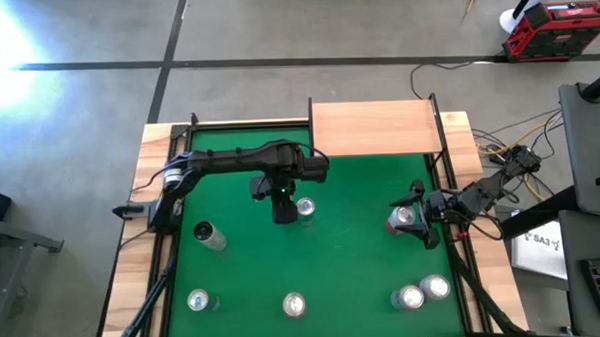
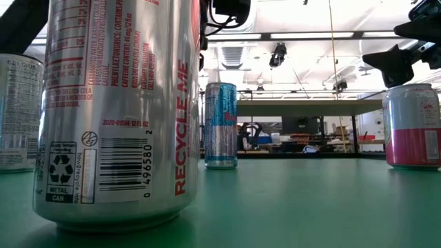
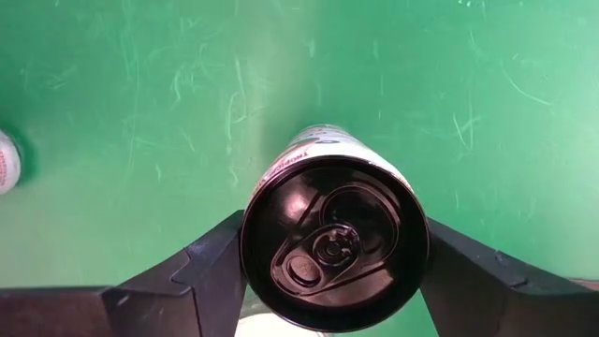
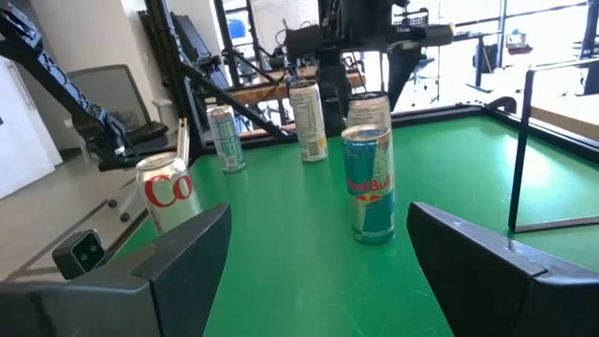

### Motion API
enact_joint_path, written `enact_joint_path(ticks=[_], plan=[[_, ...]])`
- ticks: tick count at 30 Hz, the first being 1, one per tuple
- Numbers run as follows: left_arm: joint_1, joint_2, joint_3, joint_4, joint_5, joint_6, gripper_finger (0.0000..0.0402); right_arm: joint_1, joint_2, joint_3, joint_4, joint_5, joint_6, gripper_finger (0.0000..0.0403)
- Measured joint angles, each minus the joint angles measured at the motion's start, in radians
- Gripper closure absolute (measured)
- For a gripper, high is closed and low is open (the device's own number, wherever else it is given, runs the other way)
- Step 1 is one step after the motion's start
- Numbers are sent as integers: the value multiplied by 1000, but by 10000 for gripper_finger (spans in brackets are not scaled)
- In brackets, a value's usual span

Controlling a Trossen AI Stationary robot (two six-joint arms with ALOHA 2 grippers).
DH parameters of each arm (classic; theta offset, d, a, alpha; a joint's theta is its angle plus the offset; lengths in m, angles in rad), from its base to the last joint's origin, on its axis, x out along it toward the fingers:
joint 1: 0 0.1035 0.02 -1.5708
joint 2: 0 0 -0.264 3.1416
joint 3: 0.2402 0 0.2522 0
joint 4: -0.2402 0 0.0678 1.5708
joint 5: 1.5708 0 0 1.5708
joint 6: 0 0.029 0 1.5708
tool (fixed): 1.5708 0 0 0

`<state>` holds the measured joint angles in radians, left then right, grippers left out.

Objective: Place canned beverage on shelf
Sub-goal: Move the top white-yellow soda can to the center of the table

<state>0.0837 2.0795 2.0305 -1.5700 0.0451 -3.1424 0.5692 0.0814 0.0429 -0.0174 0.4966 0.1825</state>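
Item: black-topped can (image 3: 334, 245), upright near the bench (image 1: 354, 277) centre, between the left pincer (image 1: 282, 211) fingers, seemingly about to be gripped for lifting. A blue-silver can (image 1: 305, 208) stood just beside it. Shelf (image 1: 376, 127), far edge, bare. Right pincer (image 1: 419, 227), near the right edge, jaws wide, empty, beside a pink-banded can (image 1: 405, 219). Other cans lined the near edge.

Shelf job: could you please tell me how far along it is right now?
Done: nothing yet; the shelf carries no can. In hand: nothing yet; the left gripper is part open over a black-topped can near the middle. Left: grip it and carry it to the shelf. The right gripper waits open, off to the right.
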Motion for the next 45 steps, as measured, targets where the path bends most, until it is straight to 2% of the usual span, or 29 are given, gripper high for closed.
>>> enact_joint_path(ticks=[8,17,22,35,40,45], plan=[[0,1,-27,-1,1,9,159,0,0,0,0,0,0,87],[0,1,-28,-2,-7,139,150,0,0,0,0,0,0,87],[0,1,-30,-2,-40,225,115,0,0,0,0,0,0,87],[-2,1,-30,-1,-42,297,16,0,0,0,0,0,0,87],[-3,1,-30,-1,-36,433,7,0,0,0,0,0,0,87],[-3,1,-30,0,-36,645,3,0,0,0,0,0,0,87]])
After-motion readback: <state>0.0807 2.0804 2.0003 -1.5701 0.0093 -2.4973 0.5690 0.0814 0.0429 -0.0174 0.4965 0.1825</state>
